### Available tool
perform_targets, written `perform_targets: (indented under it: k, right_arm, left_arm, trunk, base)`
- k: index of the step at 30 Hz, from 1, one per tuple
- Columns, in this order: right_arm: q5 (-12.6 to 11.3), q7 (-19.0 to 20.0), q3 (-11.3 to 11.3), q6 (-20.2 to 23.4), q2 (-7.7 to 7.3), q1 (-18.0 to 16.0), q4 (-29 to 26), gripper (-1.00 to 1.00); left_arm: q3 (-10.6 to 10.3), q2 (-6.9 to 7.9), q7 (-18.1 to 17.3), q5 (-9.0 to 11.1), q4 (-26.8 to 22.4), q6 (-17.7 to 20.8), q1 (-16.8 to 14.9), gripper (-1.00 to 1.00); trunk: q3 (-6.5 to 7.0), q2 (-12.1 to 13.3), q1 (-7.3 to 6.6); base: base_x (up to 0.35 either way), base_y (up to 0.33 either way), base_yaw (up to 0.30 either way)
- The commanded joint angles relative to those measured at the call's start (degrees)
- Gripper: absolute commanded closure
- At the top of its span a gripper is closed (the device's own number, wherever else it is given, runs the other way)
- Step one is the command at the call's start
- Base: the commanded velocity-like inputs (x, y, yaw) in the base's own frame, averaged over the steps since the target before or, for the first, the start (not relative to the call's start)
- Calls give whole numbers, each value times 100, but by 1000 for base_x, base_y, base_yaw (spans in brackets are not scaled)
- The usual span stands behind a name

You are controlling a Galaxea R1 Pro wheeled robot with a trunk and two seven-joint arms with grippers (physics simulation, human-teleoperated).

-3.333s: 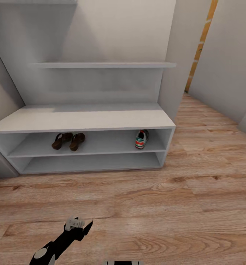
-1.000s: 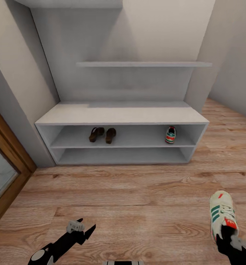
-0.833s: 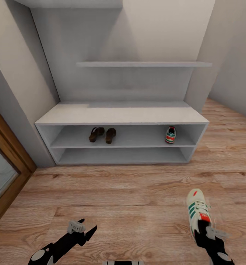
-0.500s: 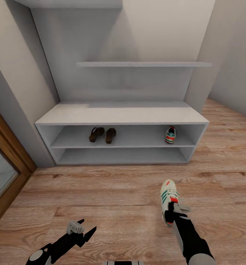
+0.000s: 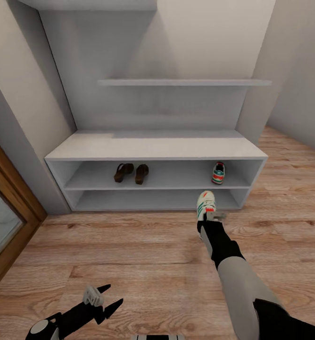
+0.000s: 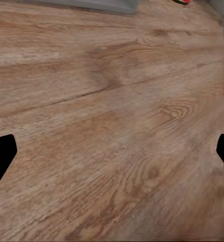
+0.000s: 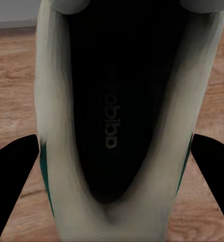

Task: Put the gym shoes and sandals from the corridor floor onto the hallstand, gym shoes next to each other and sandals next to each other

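Note:
My right gripper (image 5: 208, 218) is shut on a white gym shoe (image 5: 205, 203) with green stripes, held above the corridor floor (image 5: 143, 255) just in front of the hallstand (image 5: 153, 146). In the right wrist view that gym shoe (image 7: 117, 126) shows its dark inside between the fingers (image 7: 11, 176). The other gym shoe (image 5: 218, 173) stands at the right of the upper compartment. Two brown sandals (image 5: 131, 172) sit side by side at that compartment's left. My left gripper (image 5: 103, 297) hangs open low over the floor (image 6: 112, 126), holding nothing.
Two staggered wall shelves (image 5: 183, 82) hang above the hallstand. A wooden door frame (image 5: 9, 208) with glass stands at the left. Grey walls close in on both sides, and the floor continues past the hallstand's right end.
My right arm has swung in from the right and forward, carrying the gym shoe up to the hallstand's front. Over the longer span the camera moved back. The left gripper barely shifted.

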Motion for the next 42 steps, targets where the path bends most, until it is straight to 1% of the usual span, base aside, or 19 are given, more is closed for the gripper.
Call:
perform_targets:
  k: [1,3,6,11,13,17,29,42]
  right_arm:
    - [43,-13,66,42,7,-32,-15,100]
    - [39,-31,173,49,7,-62,-24,100]
    - [38,-36,228,49,7,-77,-34,100]
    - [37,-17,263,47,7,-81,-22,100]
    - [37,-12,383,43,7,-82,-1,100]
    - [37,-10,452,41,7,-82,24,100]
    - [37,-10,460,40,7,-81,27,100]
    - [37,-11,458,32,7,-82,7,100]
  left_arm:
    - [6,10,-152,-2,5,-30,-5,-100]
    - [2,27,-297,-9,5,-30,-7,-100]
    - [-4,30,-375,-19,5,-29,-8,-100]
    - [-9,30,-391,-38,12,-29,-8,-100]
    - [-9,30,-393,-46,15,-24,-8,-100]
    - [-9,23,-387,-43,39,-21,-6,-100]
    - [-9,16,-391,-36,81,-28,-7,-100]
    - [-9,30,-411,7,77,-29,-7,-100]
  trunk:
    - [-5,-2,-1]
    - [-5,-2,-1]
    - [-5,-2,-1]
    - [-5,-2,-1]
    - [-5,-2,-1]
    - [-5,-2,-1]
    - [-5,-2,-1]
    - [-5,-2,-1]
  base:
    - [0,0,0]
    - [0,0,0]
    - [0,0,0]
    - [0,0,0]
    - [10,0,0]
    - [149,23,0]
    - [304,72,0]
    - [313,-105,0]
